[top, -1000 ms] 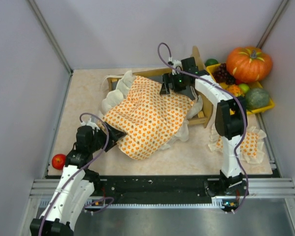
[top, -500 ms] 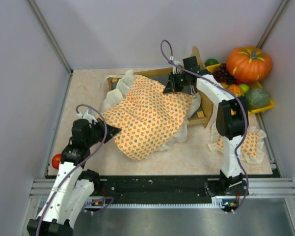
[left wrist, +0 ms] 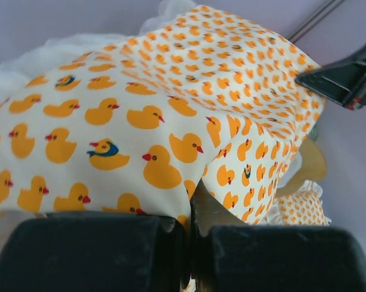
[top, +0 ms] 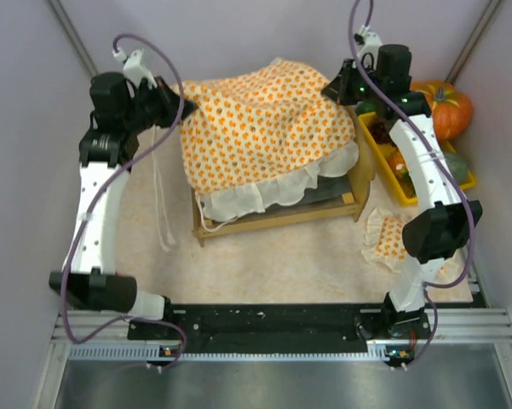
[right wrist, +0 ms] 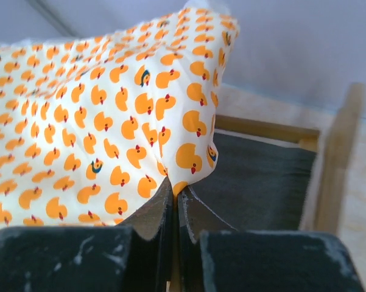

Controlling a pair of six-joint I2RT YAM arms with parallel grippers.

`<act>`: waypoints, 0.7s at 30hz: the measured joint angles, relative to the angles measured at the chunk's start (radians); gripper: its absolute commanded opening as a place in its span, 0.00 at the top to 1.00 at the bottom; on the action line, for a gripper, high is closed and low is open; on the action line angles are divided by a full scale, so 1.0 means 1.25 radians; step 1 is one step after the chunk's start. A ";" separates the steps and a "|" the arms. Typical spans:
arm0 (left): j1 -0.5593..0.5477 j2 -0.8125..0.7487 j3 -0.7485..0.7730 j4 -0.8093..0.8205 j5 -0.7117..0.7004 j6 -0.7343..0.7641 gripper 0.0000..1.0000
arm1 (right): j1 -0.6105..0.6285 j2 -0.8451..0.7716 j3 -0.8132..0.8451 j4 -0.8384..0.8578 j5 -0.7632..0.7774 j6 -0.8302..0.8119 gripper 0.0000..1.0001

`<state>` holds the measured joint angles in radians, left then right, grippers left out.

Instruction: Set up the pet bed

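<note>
The pet bed [top: 273, 220] is a light-wood frame standing mid-table, its dark grey base [right wrist: 262, 182] and plywood headboard [right wrist: 336, 155] showing in the right wrist view. The orange-duck ruffled bedspread [top: 264, 128] hangs stretched above it, held up between both arms. My left gripper [top: 181, 104] is shut on its left corner, fabric pinched between the jaws [left wrist: 193, 198]. On the opposite corner my right gripper [top: 336, 89] is shut, pinching cloth [right wrist: 175, 190] over the grey base. The bedspread's white ruffle [top: 281, 189] droops over the frame's near part.
A small matching ruffled pillow [top: 390, 240] lies on the table right of the bed. A yellow tray [top: 383, 158] of fruit and an orange pumpkin [top: 451, 106] stand at the back right. White ties [top: 162, 204] dangle from the bedspread on the left.
Both grippers closed on the bedspread's corners and rose toward the back, lifting it off the bed and spreading it in the air. The bed frame now sits uncovered at its near side.
</note>
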<state>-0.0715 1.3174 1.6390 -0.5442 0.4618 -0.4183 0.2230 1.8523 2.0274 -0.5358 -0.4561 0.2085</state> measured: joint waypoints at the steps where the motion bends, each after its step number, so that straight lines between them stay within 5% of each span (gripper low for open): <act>1: 0.012 0.068 0.071 0.003 0.027 0.006 1.00 | -0.015 -0.013 0.009 0.010 0.014 0.009 1.00; 4: 0.042 0.240 0.208 0.015 0.123 0.005 1.00 | -0.042 -0.052 -0.013 0.020 0.042 0.031 1.00; 9: 0.095 0.402 0.198 0.029 0.254 -0.036 1.00 | -0.049 -0.128 -0.192 0.019 0.041 0.056 1.00; 15: 0.127 0.498 0.134 0.000 0.310 -0.047 1.00 | -0.027 -0.139 -0.351 -0.007 0.022 0.066 1.00; 21: 0.131 0.500 0.135 -0.002 0.338 -0.057 1.00 | -0.022 -0.136 -0.345 -0.012 0.044 0.067 1.00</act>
<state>0.0925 1.9419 1.8072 -0.5461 0.8837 -0.4900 0.1959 1.6817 1.5959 -0.5510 -0.4007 0.2928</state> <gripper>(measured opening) 0.018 0.009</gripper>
